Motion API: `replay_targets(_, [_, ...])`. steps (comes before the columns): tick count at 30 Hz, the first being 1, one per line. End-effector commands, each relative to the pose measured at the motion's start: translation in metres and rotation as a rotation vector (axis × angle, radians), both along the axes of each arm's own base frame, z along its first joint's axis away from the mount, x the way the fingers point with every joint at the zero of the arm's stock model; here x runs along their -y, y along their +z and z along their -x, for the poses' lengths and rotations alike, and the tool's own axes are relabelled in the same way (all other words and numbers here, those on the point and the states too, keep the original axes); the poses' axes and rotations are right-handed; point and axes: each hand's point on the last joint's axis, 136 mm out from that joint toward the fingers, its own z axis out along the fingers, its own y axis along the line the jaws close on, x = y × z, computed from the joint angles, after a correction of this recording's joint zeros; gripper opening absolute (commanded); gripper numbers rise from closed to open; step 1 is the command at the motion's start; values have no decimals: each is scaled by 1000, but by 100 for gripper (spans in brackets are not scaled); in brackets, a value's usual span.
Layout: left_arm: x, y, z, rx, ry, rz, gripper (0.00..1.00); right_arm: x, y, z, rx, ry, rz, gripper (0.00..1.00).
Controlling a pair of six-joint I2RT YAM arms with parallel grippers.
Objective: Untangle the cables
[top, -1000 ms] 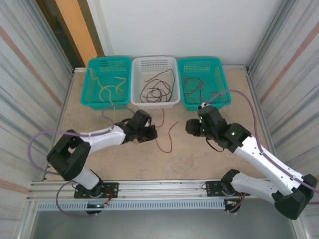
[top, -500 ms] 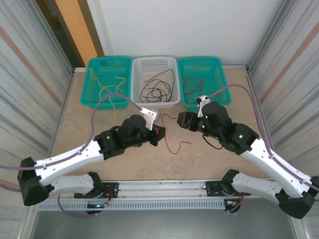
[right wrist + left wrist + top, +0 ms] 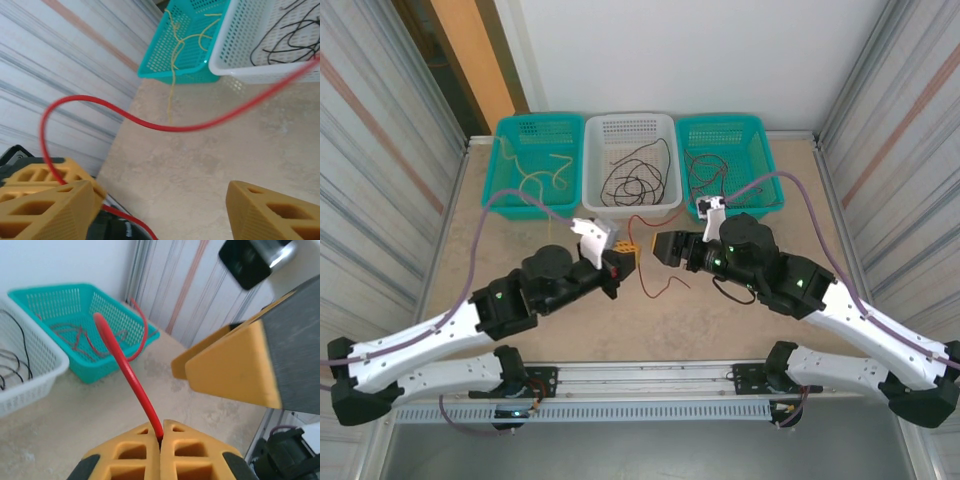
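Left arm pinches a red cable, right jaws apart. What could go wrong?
The left gripper pinches the red cable only at its tips; a tug could pull it free.
The right gripper is open, the cable loose in front of it; closing may miss.
In the top view the grippers sit close and could bump.

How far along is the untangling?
Looks partly done: pale yellow cables in left teal basket, reddish cables in right teal basket. In hand: left gripper, fingers shut on a red cable; right gripper open beside it. Left: black cables looped together in white basket.
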Motion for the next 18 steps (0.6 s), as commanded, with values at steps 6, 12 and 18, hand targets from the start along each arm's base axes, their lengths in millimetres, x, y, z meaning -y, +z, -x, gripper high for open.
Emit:
replay_targets(6, [-25, 37, 11, 146, 2, 127, 0, -35, 68, -3, 39, 73, -236, 73])
replay_targets(12, [-34, 47, 20, 173, -23, 188, 0, -49, 77, -24, 23, 10, -255, 73])
replay_targets(18, [-39, 50, 22, 187, -22, 191, 0, -58, 76, -34, 10, -9, -245, 59])
